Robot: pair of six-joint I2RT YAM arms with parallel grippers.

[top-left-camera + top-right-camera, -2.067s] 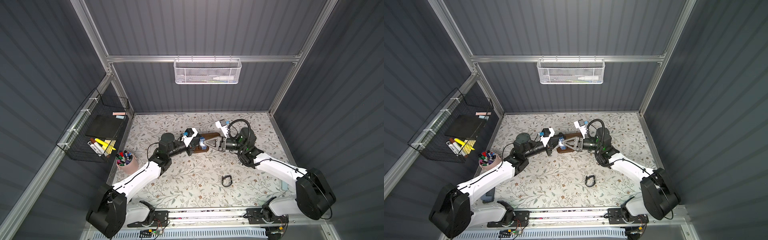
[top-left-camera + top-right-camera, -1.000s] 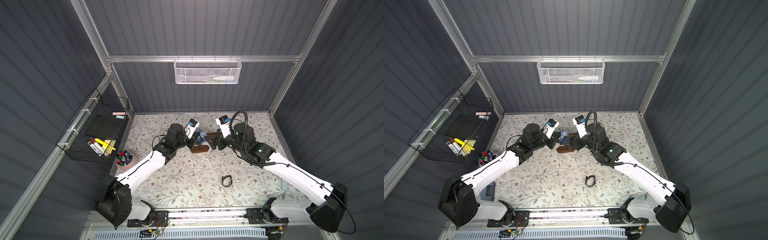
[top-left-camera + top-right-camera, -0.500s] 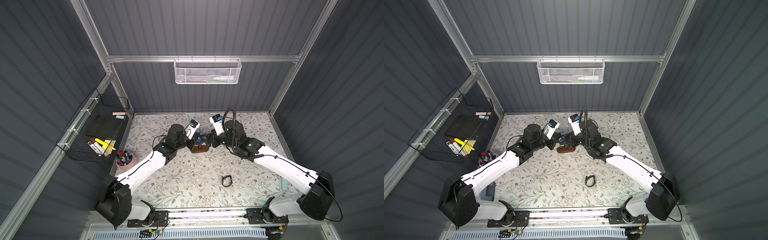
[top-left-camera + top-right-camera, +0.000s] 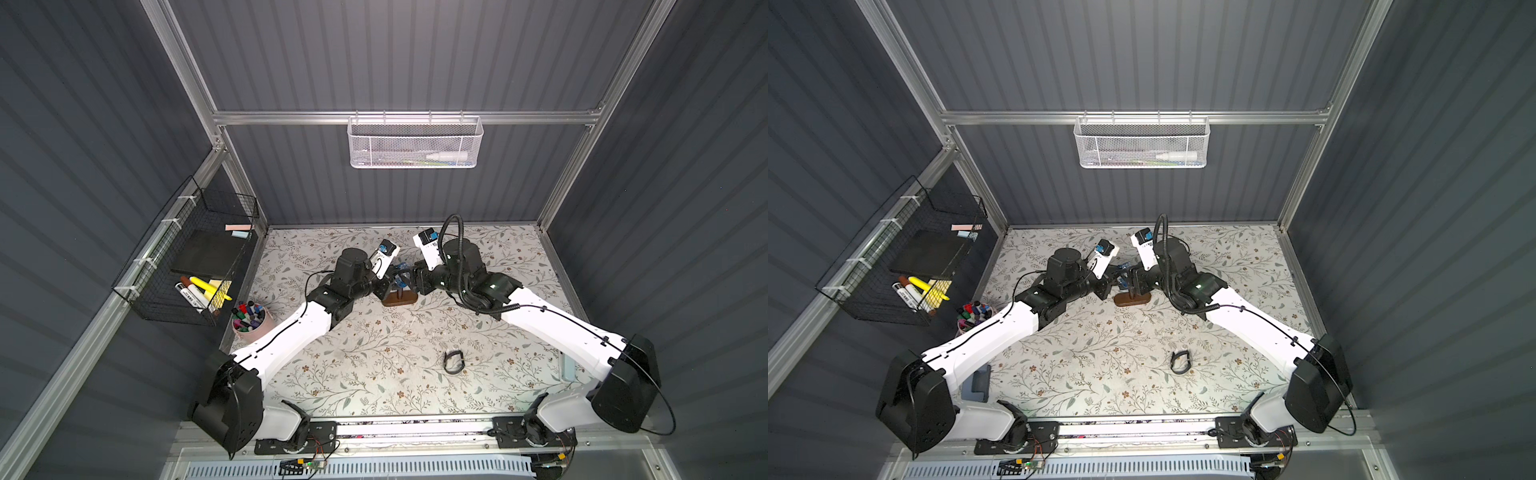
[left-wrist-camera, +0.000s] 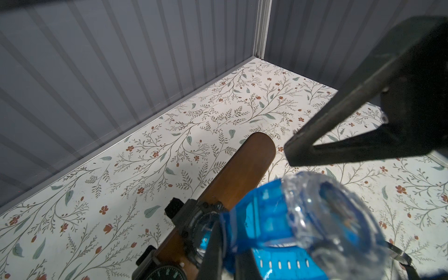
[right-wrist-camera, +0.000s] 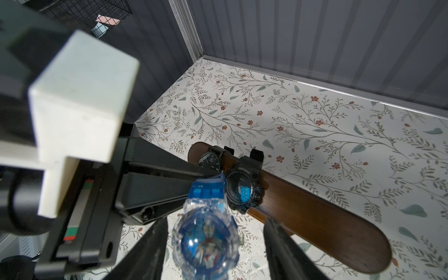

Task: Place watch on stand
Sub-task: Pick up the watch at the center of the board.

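Note:
The watch is translucent blue with a clear bezel and hangs just beside the stand's dark brown bar. My left gripper is shut on its blue strap. In the right wrist view, my right gripper stands open around the watch face, one finger close to the case and the other clear of it. Two dark watches sit on the bar next to the blue strap. In both top views the grippers meet above the stand's oval base.
A black watch lies loose on the floral mat toward the front. A pink cup of markers stands at the left edge, below a black wire basket. A white mesh basket hangs on the back wall.
My right arm has turned at the stand and its jaws have narrowed around the blue watch face. The left gripper has stayed shut on the strap in the same spot.

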